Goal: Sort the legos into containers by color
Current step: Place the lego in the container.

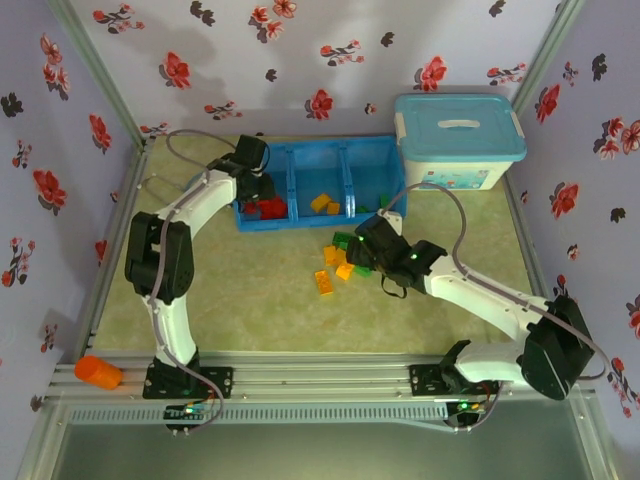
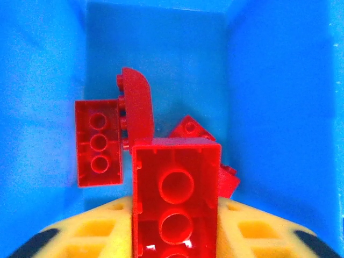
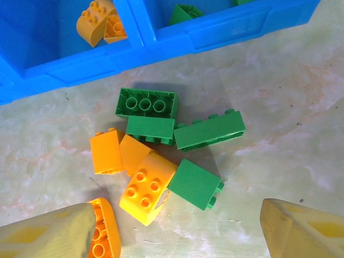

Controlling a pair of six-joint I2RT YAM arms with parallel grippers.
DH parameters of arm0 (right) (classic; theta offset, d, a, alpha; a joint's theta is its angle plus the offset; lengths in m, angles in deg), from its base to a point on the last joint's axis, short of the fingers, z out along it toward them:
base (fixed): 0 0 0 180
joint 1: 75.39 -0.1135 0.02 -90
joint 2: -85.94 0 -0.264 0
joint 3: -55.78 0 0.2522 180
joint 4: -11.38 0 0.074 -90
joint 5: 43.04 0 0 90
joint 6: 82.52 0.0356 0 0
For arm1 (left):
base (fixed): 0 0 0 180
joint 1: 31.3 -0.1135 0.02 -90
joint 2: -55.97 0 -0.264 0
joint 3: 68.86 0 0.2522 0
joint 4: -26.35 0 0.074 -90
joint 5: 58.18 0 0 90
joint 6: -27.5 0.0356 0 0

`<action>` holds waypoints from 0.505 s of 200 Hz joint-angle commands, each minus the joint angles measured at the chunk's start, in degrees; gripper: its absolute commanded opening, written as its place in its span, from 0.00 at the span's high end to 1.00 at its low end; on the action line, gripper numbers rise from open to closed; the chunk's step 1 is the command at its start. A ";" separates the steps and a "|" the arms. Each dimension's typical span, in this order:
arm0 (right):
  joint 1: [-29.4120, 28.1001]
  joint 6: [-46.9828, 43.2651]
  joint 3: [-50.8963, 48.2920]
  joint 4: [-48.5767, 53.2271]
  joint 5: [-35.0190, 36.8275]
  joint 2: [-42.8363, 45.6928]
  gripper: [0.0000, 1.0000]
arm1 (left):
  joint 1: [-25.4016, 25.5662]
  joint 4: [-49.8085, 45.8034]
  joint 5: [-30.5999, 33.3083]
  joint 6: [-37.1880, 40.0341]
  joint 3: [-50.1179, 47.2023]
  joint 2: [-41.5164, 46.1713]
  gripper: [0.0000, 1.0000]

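Over the left compartment of the blue tray (image 1: 315, 147), the left tool (image 1: 256, 186) hung closed on a red lego (image 2: 176, 199), which sat clamped between its yellow fingers (image 2: 91, 234). Beneath it, other red legos (image 2: 98, 142) lay on the floor of that compartment, one arched piece standing on edge against a flat one. Orange-yellow legos (image 1: 325, 204) sat in the middle compartment and green legos (image 3: 185, 13) in the right one. Just in front of the tray, the right tool (image 1: 372, 238) stood open above the tabletop (image 1: 250, 310), its fingers (image 3: 48, 236) spread wide. Below it lay a loose cluster: four loose green legos (image 3: 208, 130), three of them touching one another, with loose orange-yellow legos (image 3: 146, 188) packed against their left side, one of them right beside the left finger. A white bin (image 1: 458, 140) with a light-blue lid stood to the right of the tray
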 commanded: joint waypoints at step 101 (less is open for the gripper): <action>-7.19 -3.93 8.14 3.28 -2.39 -10.70 0.21 | 3.24 1.65 -0.67 -2.49 -17.10 26.25 0.35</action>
